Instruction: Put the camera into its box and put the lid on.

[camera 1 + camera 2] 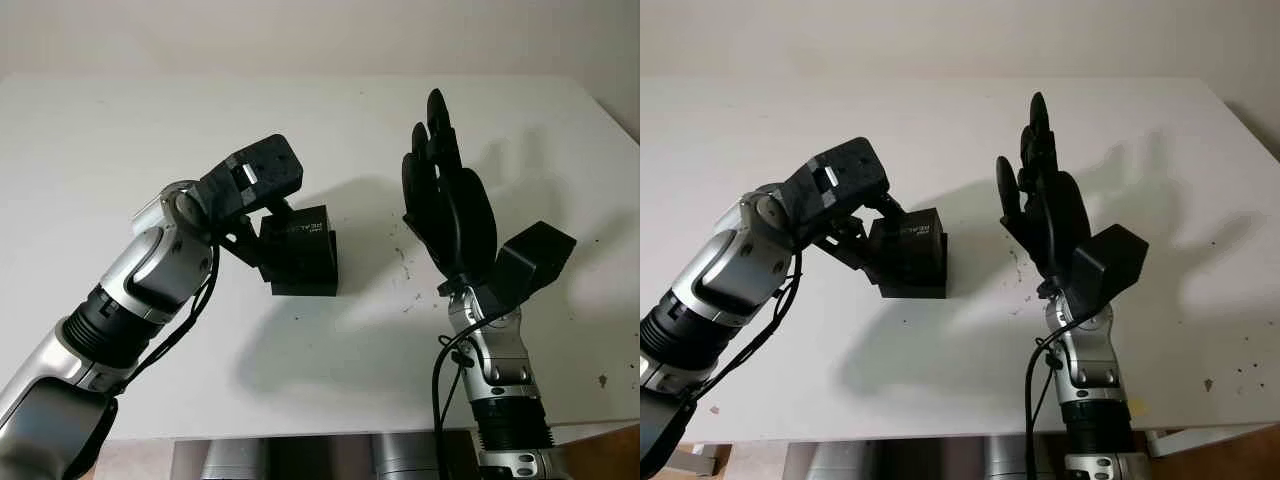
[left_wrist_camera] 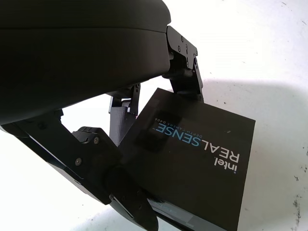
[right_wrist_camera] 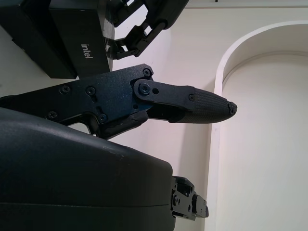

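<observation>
I had the left hand (image 1: 262,215) at the box (image 1: 300,250), fingers (image 2: 185,72) clamped on its sides. The box sat mid-table (image 1: 120,130), lid (image 2: 202,159) askew over it and not yet seated, printed "intel REALSENSE". The right hand (image 1: 447,190) was open, raised upright above the table just right of the box, apart from it, holding nothing.

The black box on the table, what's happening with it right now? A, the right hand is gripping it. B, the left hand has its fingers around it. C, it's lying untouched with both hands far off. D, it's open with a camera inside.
B: the left hand has its fingers closed on the box, while the right hand is raised beside it, open.
</observation>
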Controlling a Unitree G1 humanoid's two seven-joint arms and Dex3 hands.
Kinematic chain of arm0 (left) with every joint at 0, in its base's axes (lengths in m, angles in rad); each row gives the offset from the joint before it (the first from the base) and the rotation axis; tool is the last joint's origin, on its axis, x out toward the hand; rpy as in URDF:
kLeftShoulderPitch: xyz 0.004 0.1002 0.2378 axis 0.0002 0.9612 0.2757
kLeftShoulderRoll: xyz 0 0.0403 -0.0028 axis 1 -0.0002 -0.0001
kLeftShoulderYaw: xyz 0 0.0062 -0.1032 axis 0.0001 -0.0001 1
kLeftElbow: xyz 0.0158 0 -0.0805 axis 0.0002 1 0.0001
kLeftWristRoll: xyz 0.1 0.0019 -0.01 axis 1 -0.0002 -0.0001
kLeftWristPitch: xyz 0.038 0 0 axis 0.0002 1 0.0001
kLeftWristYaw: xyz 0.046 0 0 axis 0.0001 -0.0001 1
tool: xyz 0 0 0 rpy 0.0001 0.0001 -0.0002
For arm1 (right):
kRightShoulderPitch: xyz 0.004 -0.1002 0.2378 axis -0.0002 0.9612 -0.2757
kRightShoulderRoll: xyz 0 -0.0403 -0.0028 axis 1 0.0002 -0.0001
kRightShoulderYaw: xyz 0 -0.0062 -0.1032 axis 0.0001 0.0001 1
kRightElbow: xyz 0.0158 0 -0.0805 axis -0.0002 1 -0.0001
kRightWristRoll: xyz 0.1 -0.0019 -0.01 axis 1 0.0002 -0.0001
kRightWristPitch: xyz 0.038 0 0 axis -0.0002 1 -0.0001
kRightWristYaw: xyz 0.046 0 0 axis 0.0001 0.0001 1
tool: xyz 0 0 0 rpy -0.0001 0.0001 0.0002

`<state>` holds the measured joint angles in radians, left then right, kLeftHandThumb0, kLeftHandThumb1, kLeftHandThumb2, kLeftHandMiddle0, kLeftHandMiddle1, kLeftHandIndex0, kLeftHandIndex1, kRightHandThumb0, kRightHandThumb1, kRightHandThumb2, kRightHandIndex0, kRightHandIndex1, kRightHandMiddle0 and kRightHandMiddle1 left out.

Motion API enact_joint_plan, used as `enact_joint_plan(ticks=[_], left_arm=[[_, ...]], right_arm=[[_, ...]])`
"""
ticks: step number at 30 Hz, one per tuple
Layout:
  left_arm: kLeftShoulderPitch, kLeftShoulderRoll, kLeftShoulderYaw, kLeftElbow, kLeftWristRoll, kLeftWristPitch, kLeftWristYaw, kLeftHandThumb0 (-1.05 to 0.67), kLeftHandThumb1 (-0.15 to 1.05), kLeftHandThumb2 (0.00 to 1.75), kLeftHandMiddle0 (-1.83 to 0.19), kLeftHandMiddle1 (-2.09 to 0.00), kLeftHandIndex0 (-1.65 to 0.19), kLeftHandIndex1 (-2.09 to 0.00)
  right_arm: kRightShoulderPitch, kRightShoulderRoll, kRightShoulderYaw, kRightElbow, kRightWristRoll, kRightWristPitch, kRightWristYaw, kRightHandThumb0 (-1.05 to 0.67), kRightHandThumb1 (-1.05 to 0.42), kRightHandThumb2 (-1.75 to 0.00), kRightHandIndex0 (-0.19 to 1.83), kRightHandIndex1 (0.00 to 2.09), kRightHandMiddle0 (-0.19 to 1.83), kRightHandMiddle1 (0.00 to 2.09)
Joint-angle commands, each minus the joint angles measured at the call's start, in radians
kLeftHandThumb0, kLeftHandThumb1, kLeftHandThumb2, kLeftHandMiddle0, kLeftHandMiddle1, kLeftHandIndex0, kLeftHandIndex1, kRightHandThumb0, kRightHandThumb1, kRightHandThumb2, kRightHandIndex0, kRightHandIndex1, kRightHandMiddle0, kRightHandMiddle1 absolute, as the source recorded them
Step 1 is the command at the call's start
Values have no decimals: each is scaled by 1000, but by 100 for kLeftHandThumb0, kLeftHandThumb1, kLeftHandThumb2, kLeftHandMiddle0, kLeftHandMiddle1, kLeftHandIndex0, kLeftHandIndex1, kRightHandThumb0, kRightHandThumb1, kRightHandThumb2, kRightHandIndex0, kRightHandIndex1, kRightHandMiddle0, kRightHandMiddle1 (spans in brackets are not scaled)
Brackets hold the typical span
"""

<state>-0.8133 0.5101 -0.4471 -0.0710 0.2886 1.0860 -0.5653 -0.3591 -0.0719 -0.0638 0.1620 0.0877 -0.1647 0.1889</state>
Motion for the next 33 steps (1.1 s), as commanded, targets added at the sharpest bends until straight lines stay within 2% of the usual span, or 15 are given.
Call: enact_joint_plan(ticks=[1,9,15,20,23,33], left_arm=[[3,-8,-9,-11,-12,8,-10,-21,95,5,-47,-173,-29,-155],[-20,27,-27,-33,-20,40,-52,-22,96,6,-44,-171,-28,-156],[-12,16,-22,-35,-26,38,-41,-21,96,5,-46,-172,-28,-153],[-7,6,-1,-35,-47,18,-31,-20,95,5,-42,-174,-26,-161],[-5,6,-4,-33,-51,6,-25,-20,96,6,-41,-168,-21,-158],[-11,-3,-30,-24,-50,-4,-21,-20,96,5,-42,-160,-27,-147]], right_arm=[[7,-7,0,-7,6,-3,2,-74,-105,-53,-18,5,-13,5],[13,-10,1,-5,-3,-12,-4,-75,-105,-54,-17,5,-13,5],[16,-6,1,-14,4,-3,-3,-74,-105,-53,-18,5,-13,5],[13,-3,1,-9,6,-6,-5,-74,-105,-53,-18,5,-13,5],[13,-2,3,-6,3,-7,-7,-73,-105,-54,-18,5,-14,5],[24,-4,6,-13,1,-9,-11,-73,-105,-54,-18,5,-14,5]])
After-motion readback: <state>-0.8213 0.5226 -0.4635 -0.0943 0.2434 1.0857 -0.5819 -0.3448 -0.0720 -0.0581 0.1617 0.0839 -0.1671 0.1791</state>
